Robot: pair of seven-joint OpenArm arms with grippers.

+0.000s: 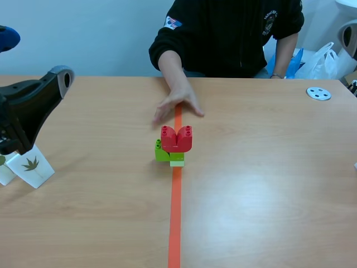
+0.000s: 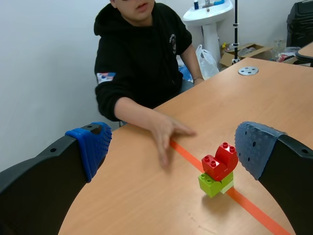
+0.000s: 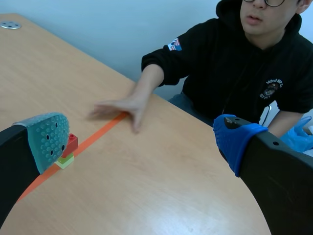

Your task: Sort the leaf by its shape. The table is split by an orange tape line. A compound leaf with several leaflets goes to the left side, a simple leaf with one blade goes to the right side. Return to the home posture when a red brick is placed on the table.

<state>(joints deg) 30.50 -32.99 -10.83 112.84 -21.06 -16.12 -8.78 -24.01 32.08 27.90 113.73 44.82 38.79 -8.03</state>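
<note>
While both arms' jaws gape empty, the leaf card (image 1: 32, 166) at nine o'clock looks light and stiff, best pinched across its sides; the red brick (image 1: 177, 138) stands over the tape (image 1: 174, 223), a person's hand (image 1: 178, 105) at twelve.

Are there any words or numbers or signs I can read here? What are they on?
Nothing can be read for sure.
The round badge on the chest of the person's black hoodie: lettering, too small to read.
The sleeve patch: a coloured sign, no readable words.
The white card: only a leaf drawing, no words.
</note>
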